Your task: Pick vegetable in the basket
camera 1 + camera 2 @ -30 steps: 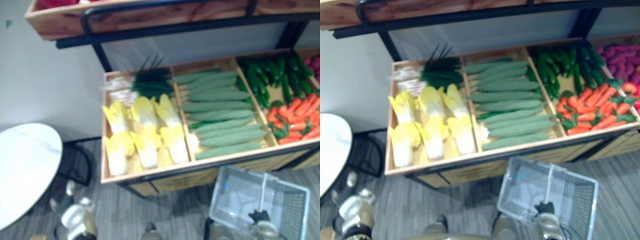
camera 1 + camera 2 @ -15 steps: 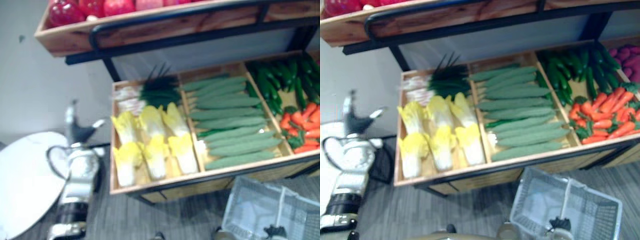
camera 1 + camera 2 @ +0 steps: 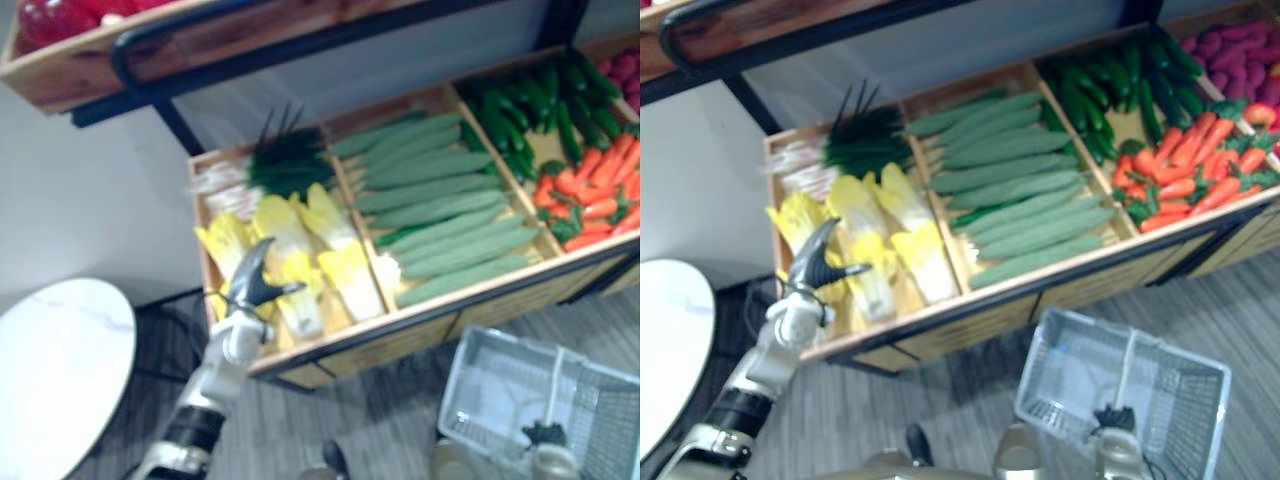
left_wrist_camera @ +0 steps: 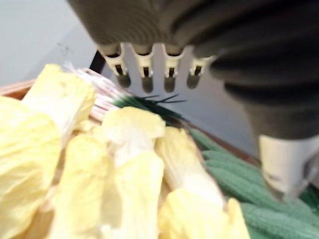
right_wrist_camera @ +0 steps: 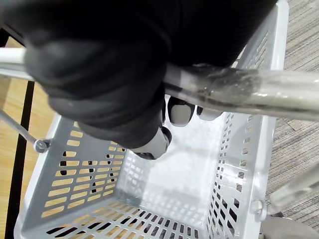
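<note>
A: Why do we hold the basket [image 3: 500,385] low before the shelf [image 3: 450,305]?
B: Likely so a vegetable drops straight in. Our right hand [image 5: 99,74] is curled round its handle [image 5: 249,92].
A: And our left hand [image 3: 252,285]?
B: Arm outstretched, fingers straight and apart, empty, over the cabbages [image 3: 300,240] in the shelf's left compartment.

A wooden stand [image 3: 420,330] sits on a black frame [image 3: 183,130]. An upper wooden shelf [image 3: 150,62] runs above it, with a grey panel [image 3: 330,90] at the back between the two. A white wall [image 3: 80,200] lies left of the stand. A round white table [image 3: 55,370] stands near its left front corner. Grey striped floor [image 3: 380,425] runs before the stand.
</note>
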You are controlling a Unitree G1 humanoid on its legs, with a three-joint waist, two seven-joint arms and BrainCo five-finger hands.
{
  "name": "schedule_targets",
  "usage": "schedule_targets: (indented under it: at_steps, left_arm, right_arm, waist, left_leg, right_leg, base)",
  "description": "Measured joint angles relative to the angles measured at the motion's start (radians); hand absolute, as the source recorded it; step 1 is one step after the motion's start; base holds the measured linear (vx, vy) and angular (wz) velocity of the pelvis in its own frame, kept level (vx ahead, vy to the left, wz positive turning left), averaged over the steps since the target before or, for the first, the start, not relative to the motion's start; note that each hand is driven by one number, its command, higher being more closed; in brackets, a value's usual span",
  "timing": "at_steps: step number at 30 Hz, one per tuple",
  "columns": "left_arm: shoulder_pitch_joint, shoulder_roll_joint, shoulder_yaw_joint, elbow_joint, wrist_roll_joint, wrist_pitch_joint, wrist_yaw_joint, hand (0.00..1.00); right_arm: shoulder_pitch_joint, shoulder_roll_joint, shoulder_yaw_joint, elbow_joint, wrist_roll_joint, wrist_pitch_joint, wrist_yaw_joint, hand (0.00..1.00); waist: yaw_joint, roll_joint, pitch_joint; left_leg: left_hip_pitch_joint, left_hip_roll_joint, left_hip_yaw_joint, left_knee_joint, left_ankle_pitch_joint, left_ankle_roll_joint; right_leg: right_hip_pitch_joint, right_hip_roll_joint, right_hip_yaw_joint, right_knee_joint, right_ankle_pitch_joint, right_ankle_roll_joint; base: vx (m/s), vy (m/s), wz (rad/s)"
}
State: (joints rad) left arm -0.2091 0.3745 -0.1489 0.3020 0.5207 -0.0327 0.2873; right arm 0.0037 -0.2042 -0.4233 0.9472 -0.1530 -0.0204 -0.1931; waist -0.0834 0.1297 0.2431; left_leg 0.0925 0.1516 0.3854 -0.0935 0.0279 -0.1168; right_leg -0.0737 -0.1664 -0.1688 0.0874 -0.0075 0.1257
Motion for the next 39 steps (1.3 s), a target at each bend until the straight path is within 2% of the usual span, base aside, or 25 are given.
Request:
schedule_targets:
  at_steps: [5,10,11,14,18,25,27,28,35,37,38,39]
  left_arm:
    - [-0.03,-0.034,-0.001,0.08,0.012,0.03,0.002,0.0]
    - [-0.168,-0.04,-0.002,0.227,0.011,0.045,0.027,0.0]
    - [-0.178,-0.04,-0.003,0.245,0.011,0.046,0.033,1.0]
    - [-0.212,-0.039,-0.004,0.307,0.012,0.054,0.071,1.0]
    - [-0.279,-0.022,0.0,0.388,0.012,0.067,0.111,1.0]
    - [-0.327,-0.016,-0.004,0.43,0.05,0.079,0.096,1.0]
    - [-0.32,-0.022,-0.024,0.425,0.05,0.078,0.075,1.0]
    - [-0.304,-0.023,-0.047,0.406,0.049,0.076,0.06,1.0]
    - [-0.246,-0.03,-0.077,0.148,0.039,0.062,0.045,1.0]
    - [-0.214,-0.027,-0.06,0.049,0.029,0.055,0.048,1.0]
    - [-0.188,-0.03,-0.036,-0.02,0.02,0.044,0.05,1.0]
    - [-0.146,-0.03,-0.008,-0.092,-0.006,0.032,0.055,1.0]
  right_arm:
    - [-0.053,-0.014,-0.001,0.0,-0.002,0.004,-0.008,1.0]
    - [-0.138,-0.032,-0.001,-0.003,0.002,0.005,-0.018,1.0]
    - [-0.145,-0.032,0.0,-0.003,0.003,0.004,-0.019,1.0]
    - [-0.173,-0.032,-0.001,-0.008,0.007,0.0,-0.04,1.0]
    - [-0.186,-0.031,0.0,-0.006,0.03,0.001,-0.051,1.0]
    - [-0.19,-0.024,-0.001,0.003,0.037,0.002,-0.06,1.0]
    - [-0.19,-0.022,-0.001,0.013,0.037,0.004,-0.059,1.0]
    - [-0.189,-0.02,0.001,0.015,0.037,0.008,-0.058,1.0]
    - [-0.153,-0.006,0.001,0.012,0.036,0.009,-0.058,1.0]
    - [-0.146,0.006,0.004,0.012,0.037,0.009,-0.054,1.0]
    - [-0.139,0.012,0.02,0.012,0.037,0.01,-0.047,1.0]
    - [-0.138,0.012,0.048,0.012,0.037,0.012,-0.041,1.0]
  waist:
    - [-0.001,0.011,0.053]
    - [-0.003,0.005,0.131]
    - [-0.003,0.004,0.141]
    - [-0.021,0.003,0.158]
    - [-0.019,0.004,0.169]
    - [-0.028,0.006,0.169]
    - [-0.037,0.007,0.169]
    - [-0.047,0.007,0.169]
    - [-0.041,0.001,0.165]
    - [-0.031,-0.013,0.156]
    - [-0.015,-0.026,0.15]
    - [-0.003,-0.04,0.142]
  left_leg:
    - [-0.008,-0.01,0.014,0.001,0.004,0.0]
    - [-0.076,-0.029,0.036,0.031,0.005,0.001]
    - [-0.077,-0.029,0.043,0.031,0.005,0.001]
    - [-0.109,-0.035,0.054,0.03,0.005,0.001]
    - [-0.11,-0.037,0.094,0.027,0.001,0.001]
    - [-0.101,-0.036,0.111,0.025,-0.004,0.001]
    - [-0.077,-0.034,0.1,0.024,-0.004,0.001]
    - [-0.064,-0.034,0.096,0.024,-0.004,0.001]
    - [-0.004,-0.025,0.069,0.022,-0.004,0.001]
    - [0.008,-0.021,0.065,0.039,-0.009,-0.004]
    - [-0.007,-0.011,0.033,0.099,-0.043,-0.001]
    - [-0.028,-0.004,-0.052,0.173,-0.084,0.011]
  right_leg:
    - [-0.045,-0.011,0.016,0.056,-0.005,-0.002]
    - [-0.151,-0.035,0.059,0.13,-0.023,0.003]
    - [-0.157,-0.035,0.065,0.134,-0.024,0.002]
    - [-0.207,-0.039,0.081,0.156,-0.029,0.004]
    - [-0.234,-0.031,0.115,0.158,-0.029,0.005]
    - [-0.227,-0.027,0.121,0.14,-0.022,0.014]
    - [-0.187,-0.03,0.103,0.129,-0.022,0.014]
    - [-0.16,-0.032,0.091,0.115,-0.022,0.014]
    - [-0.061,-0.03,0.049,0.083,-0.022,0.014]
    - [-0.049,-0.022,0.067,0.081,-0.023,0.012]
    - [-0.054,-0.013,0.098,0.082,-0.022,0.012]
    - [-0.061,-0.006,0.135,0.086,-0.022,0.011]
  base:
    - [0.08,0.015,-0.07]
    - [0.0,0.005,-0.08]
    - [-0.02,0.005,-0.19]
    - [-0.01,0.0,-0.1]
    - [0.02,0.002,-0.21]
    - [0.06,0.009,-0.07]
    - [0.1,0.011,0.19]
    - [0.07,0.014,0.18]
    - [0.05,0.008,0.14]
    - [0.01,-0.016,-0.23]
    - [0.0,-0.061,-0.62]
    - [-0.01,-0.073,-0.75]
